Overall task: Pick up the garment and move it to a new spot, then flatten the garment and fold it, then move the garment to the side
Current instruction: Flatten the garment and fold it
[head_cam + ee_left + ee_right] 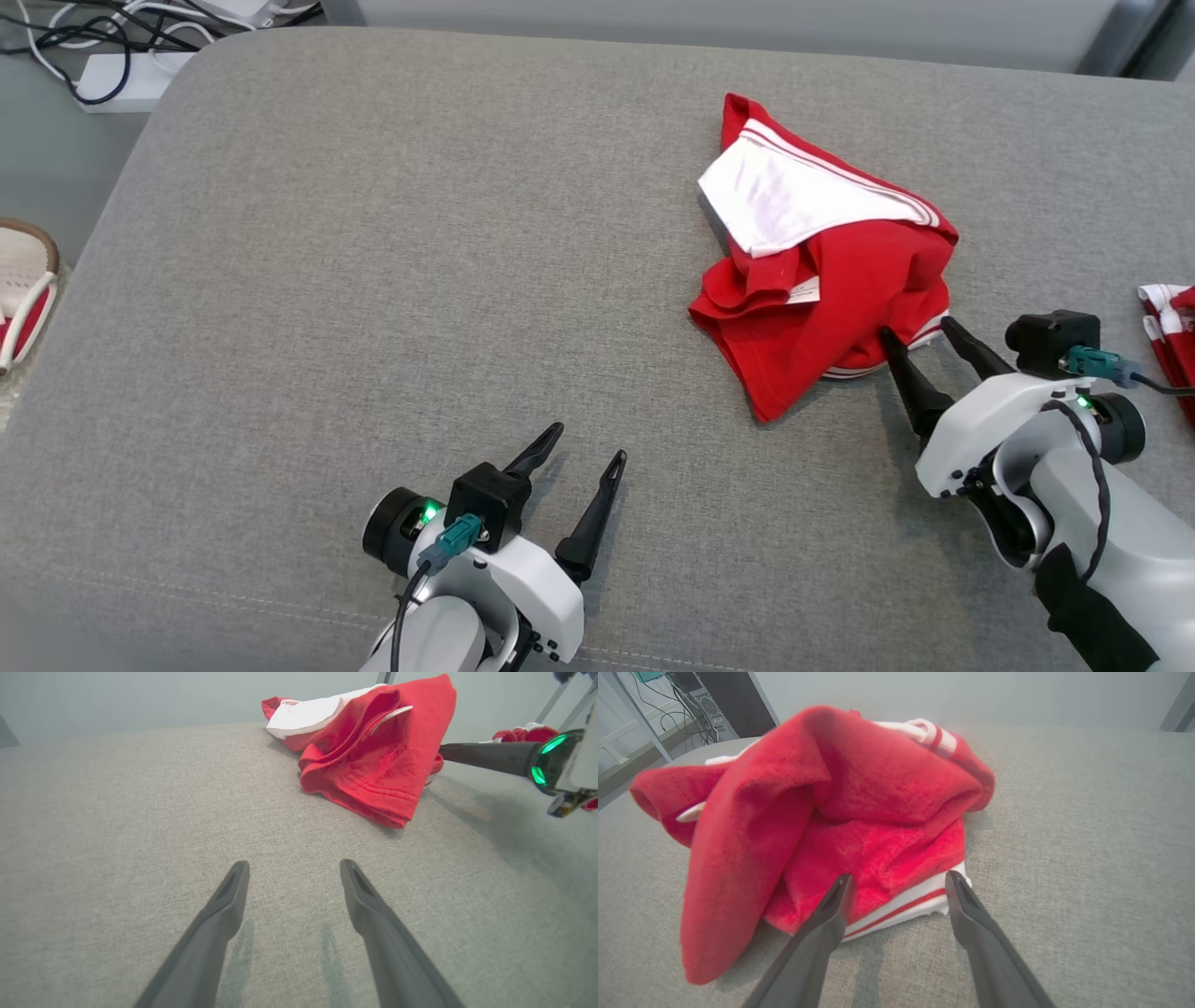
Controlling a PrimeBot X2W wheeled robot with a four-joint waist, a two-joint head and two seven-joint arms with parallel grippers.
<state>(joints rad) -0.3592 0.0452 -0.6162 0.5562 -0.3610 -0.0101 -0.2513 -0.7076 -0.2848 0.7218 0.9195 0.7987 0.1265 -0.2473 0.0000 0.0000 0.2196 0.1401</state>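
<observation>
A crumpled red garment with white panel and striped trim lies bunched on grey upholstery.

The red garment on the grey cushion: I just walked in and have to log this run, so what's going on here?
A two-armed robot seems about to pick up the crumpled red and white garment lying on the grey cushion. Its right gripper is open, poised at the striped hem on the heap's near edge, not yet closed. The left gripper is open too, over bare cushion, apart from the cloth. Nothing is folded yet.
</observation>
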